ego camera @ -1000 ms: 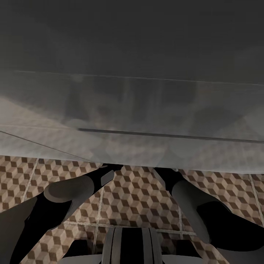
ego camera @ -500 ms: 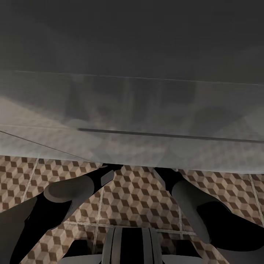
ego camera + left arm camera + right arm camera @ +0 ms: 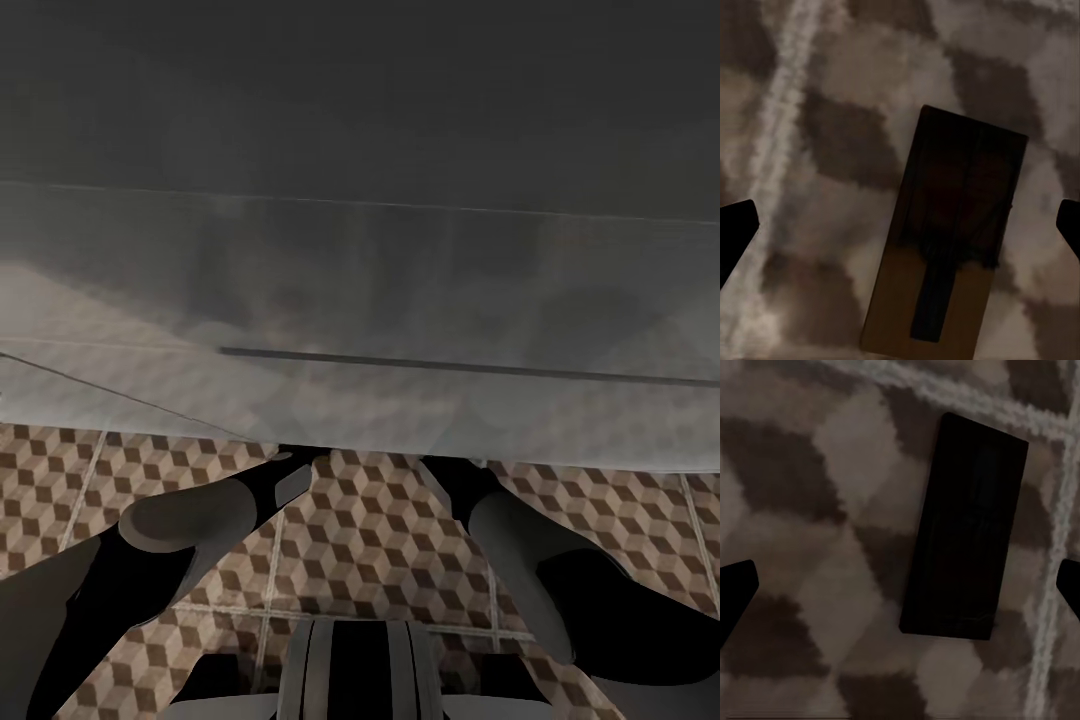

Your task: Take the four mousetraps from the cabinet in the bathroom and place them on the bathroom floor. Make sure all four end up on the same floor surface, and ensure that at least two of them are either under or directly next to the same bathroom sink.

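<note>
One dark-brown mousetrap (image 3: 949, 240) lies flat on the cube-patterned bathroom floor (image 3: 832, 97), below my left gripper (image 3: 900, 229), which is open with its fingertips (image 3: 735, 232) wide apart on either side. A second mousetrap (image 3: 964, 525) lies on the floor next to a grout line, under my open right gripper (image 3: 900, 585), clear of its fingertips (image 3: 735, 589). In the head view both forearms (image 3: 190, 520) reach under the pale sink front (image 3: 400, 300), which hides the grippers and the traps.
The sink's glossy white front, with a dark slot (image 3: 460, 365), looms close over the tiled floor (image 3: 370, 540). My right forearm (image 3: 520, 540) and the trunk (image 3: 360, 670) stand low in the head view. Open tiles lie between the arms.
The head view has shifted very slightly against the sink front. Both arms hold the same pose.
</note>
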Robot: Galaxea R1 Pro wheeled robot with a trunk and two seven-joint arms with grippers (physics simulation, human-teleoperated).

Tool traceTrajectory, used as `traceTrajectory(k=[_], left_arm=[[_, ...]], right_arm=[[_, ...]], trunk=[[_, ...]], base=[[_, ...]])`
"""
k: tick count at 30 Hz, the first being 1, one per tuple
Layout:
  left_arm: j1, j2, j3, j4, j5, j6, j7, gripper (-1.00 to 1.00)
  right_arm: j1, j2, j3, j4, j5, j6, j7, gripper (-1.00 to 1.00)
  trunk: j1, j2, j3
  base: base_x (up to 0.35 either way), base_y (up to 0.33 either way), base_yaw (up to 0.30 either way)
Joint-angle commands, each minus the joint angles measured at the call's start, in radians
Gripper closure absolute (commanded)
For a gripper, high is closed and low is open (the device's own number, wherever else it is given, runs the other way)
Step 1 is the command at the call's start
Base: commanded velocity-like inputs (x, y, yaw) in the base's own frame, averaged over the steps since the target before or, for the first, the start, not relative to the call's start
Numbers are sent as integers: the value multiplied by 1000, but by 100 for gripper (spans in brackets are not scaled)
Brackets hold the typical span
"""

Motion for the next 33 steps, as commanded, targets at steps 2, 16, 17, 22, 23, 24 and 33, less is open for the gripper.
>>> traceTrajectory(k=[2,16,17,22,23,24,33], left_arm=[[-1,0,-9,-5,6,-26,6,-100],[-1,1,-10,-11,6,-63,6,-100],[-1,1,-10,-12,6,-63,6,-100],[-1,1,-10,-29,5,-64,6,-100],[-1,1,-10,-33,5,-64,6,-100],[-1,1,-10,-36,4,-64,6,-100],[-1,1,-10,-51,4,-65,6,-100]], right_arm=[[0,-1,8,-2,-1,10,-6,-100],[0,0,8,-2,-1,10,-6,-100],[0,0,8,-2,-1,10,-6,-100],[1,1,8,-1,-2,10,-6,-100],[1,1,8,-1,-2,10,-6,-100],[2,1,8,-1,-2,10,-6,-100],[7,0,8,-2,-1,9,-6,-100]], trunk=[[40,0,-1],[40,0,-1],[40,0,-1],[40,0,-1],[40,0,-1],[40,0,-1],[40,0,-1]], base=[[-90,106,0],[-279,46,0],[-327,5,0],[-330,3,0],[-331,1,0],[-331,1,0],[-320,0,0]])
